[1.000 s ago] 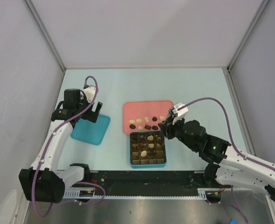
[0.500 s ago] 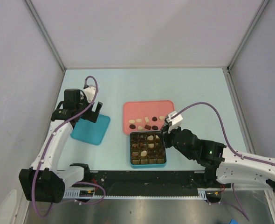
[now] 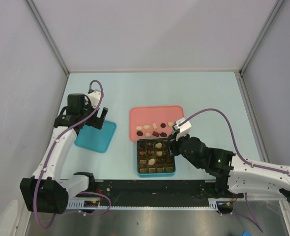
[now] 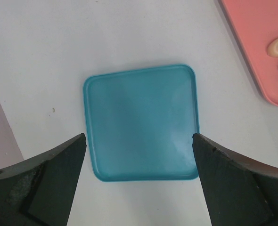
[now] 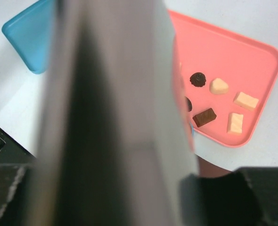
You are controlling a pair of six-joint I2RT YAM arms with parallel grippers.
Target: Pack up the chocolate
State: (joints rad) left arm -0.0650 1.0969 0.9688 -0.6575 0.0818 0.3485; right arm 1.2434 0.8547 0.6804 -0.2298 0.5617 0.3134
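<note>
Loose chocolate (image 3: pixel 155 130) pieces, dark, brown and cream, lie along the near side of the pink tray (image 3: pixel 156 114); the right wrist view shows a brown bar (image 5: pixel 204 117) and a cream piece (image 5: pixel 218 85) among them. More chocolate (image 3: pixel 158 145) fills cells of the teal box (image 3: pixel 156 174). My right gripper (image 3: pixel 171 143) hangs well above the box's far right corner. A blurred grey shape fills the right wrist view between its jaws. My left gripper (image 4: pixel 138 136) stands open above the teal lid (image 4: pixel 141 122), holding nothing.
The teal lid (image 3: pixel 96 136) lies flat to the left of the pink tray (image 5: pixel 252 61). Grey walls close in the left, right and far sides. A black rail runs along the near edge by the arm bases.
The right arm has swung from the tray's near right edge down towards the box's far right corner. The left arm has not moved.
</note>
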